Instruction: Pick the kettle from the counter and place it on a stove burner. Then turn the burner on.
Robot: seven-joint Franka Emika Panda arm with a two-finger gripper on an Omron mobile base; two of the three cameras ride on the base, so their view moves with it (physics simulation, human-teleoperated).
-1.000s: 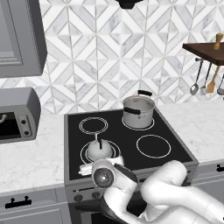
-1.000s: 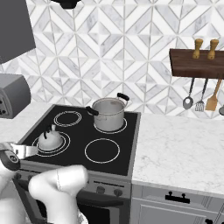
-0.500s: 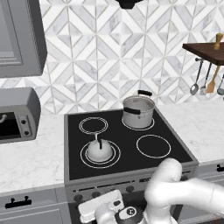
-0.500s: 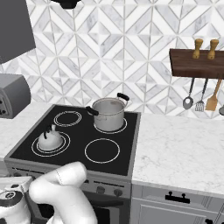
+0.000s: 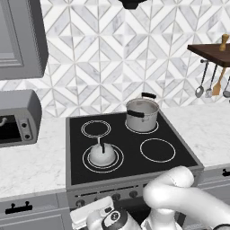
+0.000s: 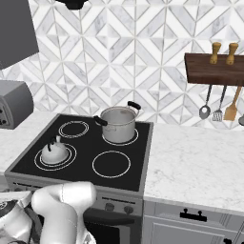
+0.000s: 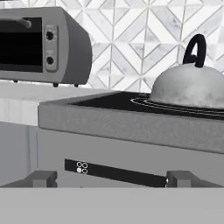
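Fingers (image 7: 43, 178) stand wide apart and empty, low before the stove front; the kettle (image 5: 102, 154) sits on the stove burner (image 5: 87, 163).

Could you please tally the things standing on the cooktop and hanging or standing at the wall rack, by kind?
Kettle: 1
Pot: 1
Hanging utensils: 4
Grinders on the rack: 2
Total: 8
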